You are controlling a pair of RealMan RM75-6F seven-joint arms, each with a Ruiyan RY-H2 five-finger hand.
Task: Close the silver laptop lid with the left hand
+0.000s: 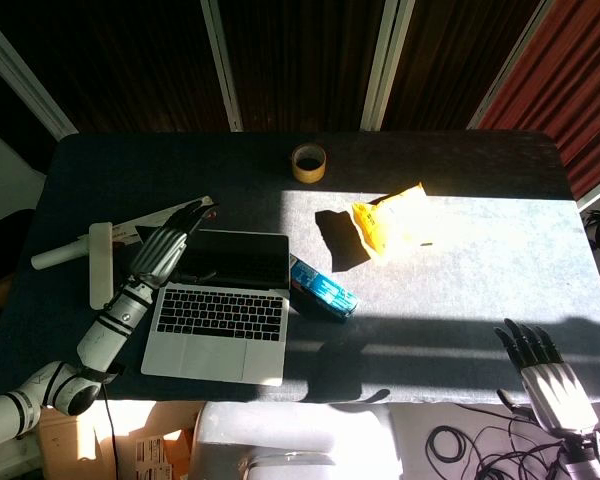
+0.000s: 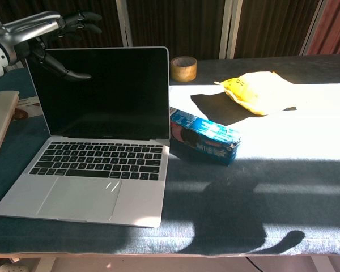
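Note:
The silver laptop [image 1: 220, 320] [image 2: 96, 170] stands open at the table's near left, its dark screen [image 2: 105, 93] upright. My left hand [image 1: 168, 247] [image 2: 48, 31] hovers at the lid's top left corner, fingers spread over the upper edge and thumb in front of the screen; it holds nothing. Contact with the lid cannot be told. My right hand [image 1: 540, 365] hangs open off the table's near right edge, far from the laptop, and shows only in the head view.
A blue box [image 1: 323, 290] [image 2: 207, 136] lies right beside the laptop. A yellow bag [image 1: 390, 220] [image 2: 260, 90] and a tape roll [image 1: 309, 162] [image 2: 183, 68] sit further back. A white flat object [image 1: 100, 262] [image 2: 1, 119] lies left of the laptop.

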